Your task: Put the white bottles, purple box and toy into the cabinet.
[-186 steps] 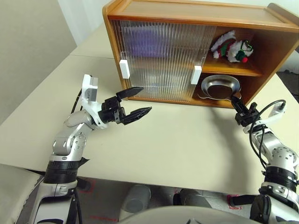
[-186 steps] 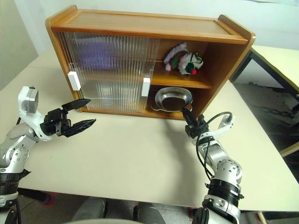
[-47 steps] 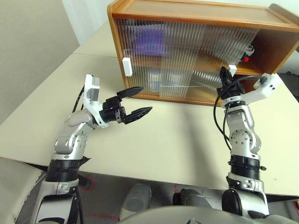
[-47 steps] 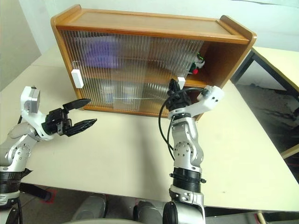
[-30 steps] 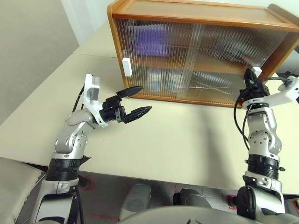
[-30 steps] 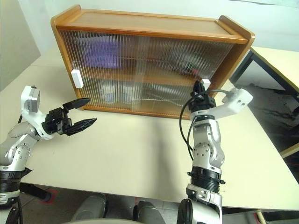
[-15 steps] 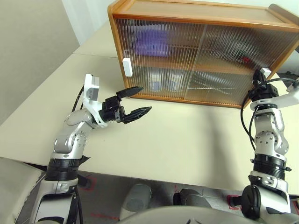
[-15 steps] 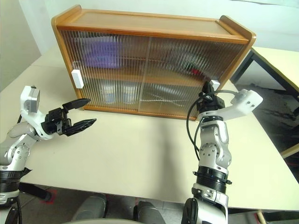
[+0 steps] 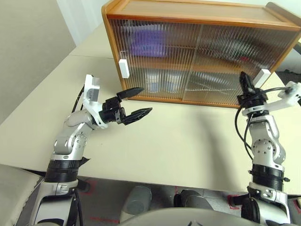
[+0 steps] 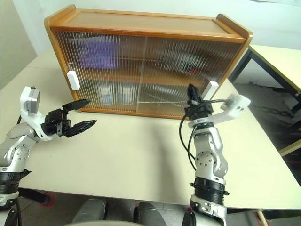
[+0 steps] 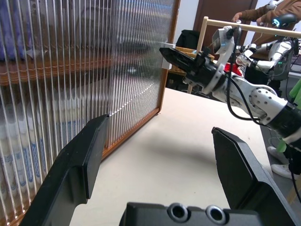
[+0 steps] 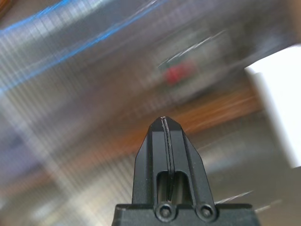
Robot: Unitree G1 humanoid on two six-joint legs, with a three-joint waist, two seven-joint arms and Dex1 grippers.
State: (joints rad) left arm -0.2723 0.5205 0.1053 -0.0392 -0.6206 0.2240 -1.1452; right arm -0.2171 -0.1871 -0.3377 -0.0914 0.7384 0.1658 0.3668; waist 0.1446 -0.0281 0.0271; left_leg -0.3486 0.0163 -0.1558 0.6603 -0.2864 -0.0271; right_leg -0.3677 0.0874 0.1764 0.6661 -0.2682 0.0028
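Honey-brown wooden cabinet (image 9: 197,9) with two ribbed translucent sliding doors stands at the far side of the pale beige table (image 9: 164,141), and both doors cover its whole front. Behind the left door, on the upper shelf, the lavender-purple soft box (image 9: 149,43) shows as a blurred purple patch. Below it, the short white bottles with blue labels (image 9: 162,81) appear as pale shapes on the bottom level. Behind the right door a small red and green spot is seen on the upper shelf – it may be the toy, but the ribbed panel hides its form.

One white handle (image 9: 123,69) sits at the left edge of the left door, the other white handle (image 9: 263,75) at the right edge of the right door.

The right gripper (image 9: 245,84) has its black fingers pressed together with nothing between them; it points up at the right door, just beside that handle. The left gripper (image 9: 139,101) hangs over the table in front of the left door – its fingers are spread wide and empty.
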